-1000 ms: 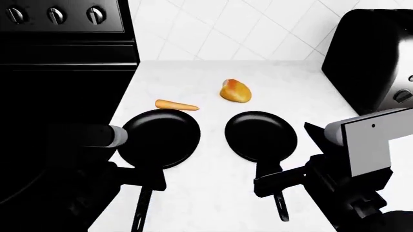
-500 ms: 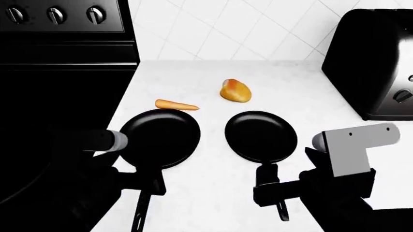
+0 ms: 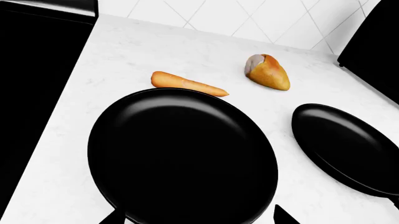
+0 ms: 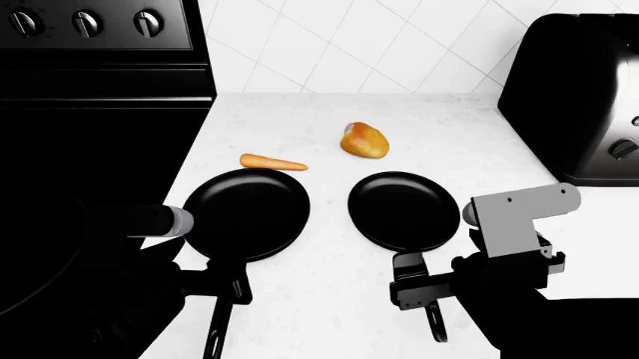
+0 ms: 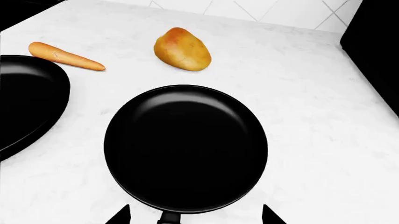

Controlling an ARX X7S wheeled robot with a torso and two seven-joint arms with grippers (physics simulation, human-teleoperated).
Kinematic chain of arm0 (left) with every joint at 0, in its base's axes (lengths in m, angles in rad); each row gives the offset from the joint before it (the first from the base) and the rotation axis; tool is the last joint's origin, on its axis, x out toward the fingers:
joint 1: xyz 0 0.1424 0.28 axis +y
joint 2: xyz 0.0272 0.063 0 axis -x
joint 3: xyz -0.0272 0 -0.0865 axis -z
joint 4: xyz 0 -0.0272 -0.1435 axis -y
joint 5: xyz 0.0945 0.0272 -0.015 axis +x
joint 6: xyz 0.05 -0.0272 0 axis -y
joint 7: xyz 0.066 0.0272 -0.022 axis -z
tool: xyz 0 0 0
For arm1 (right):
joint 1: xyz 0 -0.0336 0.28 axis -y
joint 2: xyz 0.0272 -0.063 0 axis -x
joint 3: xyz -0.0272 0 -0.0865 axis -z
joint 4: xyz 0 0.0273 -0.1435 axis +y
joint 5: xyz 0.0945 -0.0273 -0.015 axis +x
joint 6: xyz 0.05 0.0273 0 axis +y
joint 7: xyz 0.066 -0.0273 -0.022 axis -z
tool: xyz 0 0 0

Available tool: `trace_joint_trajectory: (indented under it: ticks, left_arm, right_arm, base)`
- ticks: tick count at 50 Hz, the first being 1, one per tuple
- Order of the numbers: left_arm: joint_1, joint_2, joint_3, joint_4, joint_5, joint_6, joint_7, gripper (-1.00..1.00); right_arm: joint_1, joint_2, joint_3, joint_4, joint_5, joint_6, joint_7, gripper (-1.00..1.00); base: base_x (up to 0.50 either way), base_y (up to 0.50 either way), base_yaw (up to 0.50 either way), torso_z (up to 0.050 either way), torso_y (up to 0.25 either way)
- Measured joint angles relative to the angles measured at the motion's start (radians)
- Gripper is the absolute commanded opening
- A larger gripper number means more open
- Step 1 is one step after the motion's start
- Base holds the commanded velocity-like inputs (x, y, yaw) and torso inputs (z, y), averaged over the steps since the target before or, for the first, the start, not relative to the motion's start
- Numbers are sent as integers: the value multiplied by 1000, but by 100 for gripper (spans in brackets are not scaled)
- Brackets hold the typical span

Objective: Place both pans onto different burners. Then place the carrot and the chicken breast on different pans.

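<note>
**Both pans on the counter, your grippers at their handles**

You had the two pans side by side on the white counter [image 4: 330,314], beside the black cooktop [image 4: 90,149]. Your left gripper [image 4: 227,288] stood at the left pan's [image 4: 247,213] handle and your right gripper [image 4: 417,288] at the right pan's [image 4: 405,211] handle; both had fingertips spread. The carrot [image 4: 272,162] lay just behind the left pan. The chicken breast [image 4: 364,140] lay further back, apart from both pans.
</note>
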Motion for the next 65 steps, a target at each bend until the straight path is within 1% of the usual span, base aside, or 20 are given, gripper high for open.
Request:
trace_joint_trajectory:
  ticks: [10, 30, 49, 50, 65]
  left_arm:
    - [7, -7, 5, -3, 3, 10, 5, 100]
    - [21, -19, 14, -7, 14, 32, 17, 100]
    - [31, -26, 26, -19, 35, 51, 36, 100]
    - [31, -27, 27, -20, 36, 52, 36, 100]
    - [36, -33, 36, -22, 40, 65, 40, 100]
  right_arm:
    - [-37, -15, -9, 23, -56, -6, -62, 100]
    - [-115, -33, -30, 51, -114, -28, -136, 100]
    - [-143, -47, -38, 54, -183, -52, -185, 100]
    - [-144, -48, -38, 53, -187, -54, -186, -100]
    - [-154, -41, -36, 54, -240, -71, -232, -100]
  base:
    - [0, 0, 0, 0, 0]
    - [0, 0, 0, 0, 0]
    - [0, 0, 0, 0, 0]
    - [0, 0, 0, 0, 0]
    - [0, 0, 0, 0, 0]
